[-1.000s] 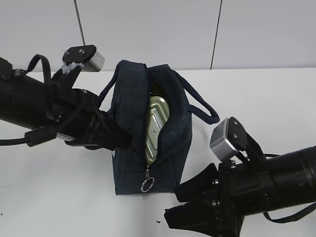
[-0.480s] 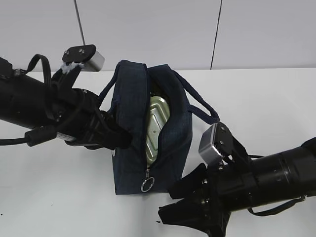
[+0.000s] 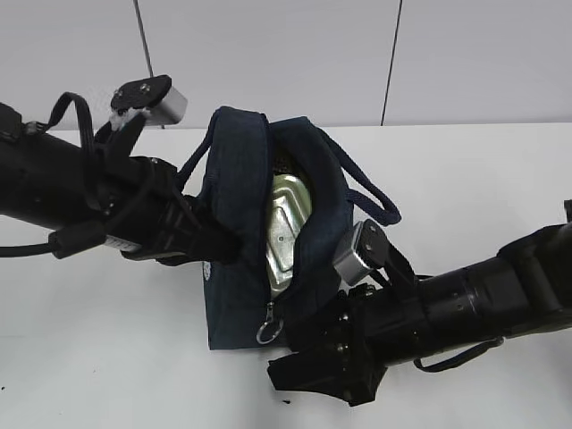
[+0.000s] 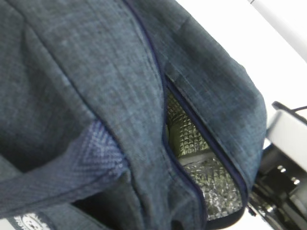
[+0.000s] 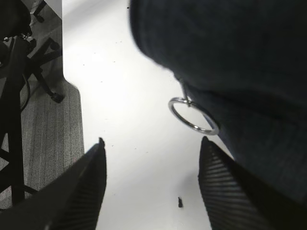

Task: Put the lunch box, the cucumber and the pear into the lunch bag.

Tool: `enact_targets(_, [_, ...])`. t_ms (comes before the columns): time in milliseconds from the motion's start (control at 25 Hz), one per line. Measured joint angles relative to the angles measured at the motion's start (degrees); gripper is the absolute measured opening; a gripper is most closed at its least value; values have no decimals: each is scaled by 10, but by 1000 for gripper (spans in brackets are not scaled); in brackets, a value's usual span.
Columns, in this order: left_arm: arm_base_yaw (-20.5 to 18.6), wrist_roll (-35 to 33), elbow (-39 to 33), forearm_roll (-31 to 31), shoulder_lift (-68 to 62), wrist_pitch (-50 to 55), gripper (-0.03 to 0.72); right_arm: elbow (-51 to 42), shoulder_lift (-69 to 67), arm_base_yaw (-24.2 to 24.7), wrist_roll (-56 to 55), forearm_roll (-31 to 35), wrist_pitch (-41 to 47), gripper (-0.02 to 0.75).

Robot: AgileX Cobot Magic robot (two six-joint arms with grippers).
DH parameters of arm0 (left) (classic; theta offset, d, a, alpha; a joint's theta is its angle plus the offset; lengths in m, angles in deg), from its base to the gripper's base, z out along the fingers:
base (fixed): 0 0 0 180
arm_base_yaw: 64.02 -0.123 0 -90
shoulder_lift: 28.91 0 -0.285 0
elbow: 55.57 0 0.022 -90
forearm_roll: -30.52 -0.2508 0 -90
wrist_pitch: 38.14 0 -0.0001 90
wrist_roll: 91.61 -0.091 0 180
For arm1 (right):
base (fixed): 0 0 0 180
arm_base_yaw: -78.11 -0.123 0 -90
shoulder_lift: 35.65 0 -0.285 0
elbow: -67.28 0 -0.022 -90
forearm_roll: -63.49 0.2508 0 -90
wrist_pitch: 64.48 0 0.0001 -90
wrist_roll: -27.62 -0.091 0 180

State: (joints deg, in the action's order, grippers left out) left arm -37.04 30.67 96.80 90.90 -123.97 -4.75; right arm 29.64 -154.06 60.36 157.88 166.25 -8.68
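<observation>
Both claws sit close against the lunch bag, the landmark for everything else. Left gripper presses into the bag's left wall with its jaws together; whether fabric is pinched between them cannot be made out, and the left wrist view shows navy cloth, a handle strap and the quilted silver lining through the zipper gap. Right gripper stands with its jaws apart and nothing between them, low beside the bag's front right corner, just short of the ring pull hanging from the zipper's end. On the white table the bag stands upright, its top zipper open in a long slit. Inside that slit the lunch box stands on edge, its pale lid facing out. Cucumber and pear cannot be picked out in any view.
</observation>
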Motion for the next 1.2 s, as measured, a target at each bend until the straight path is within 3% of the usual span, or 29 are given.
enact_targets(480, [0,0,0,32,0,-1,-8,47,-40,0,0,0,7,468])
enact_targets(1200, [0,0,0,25,0,4,-8,49,-30,0,-13,0,-18,468])
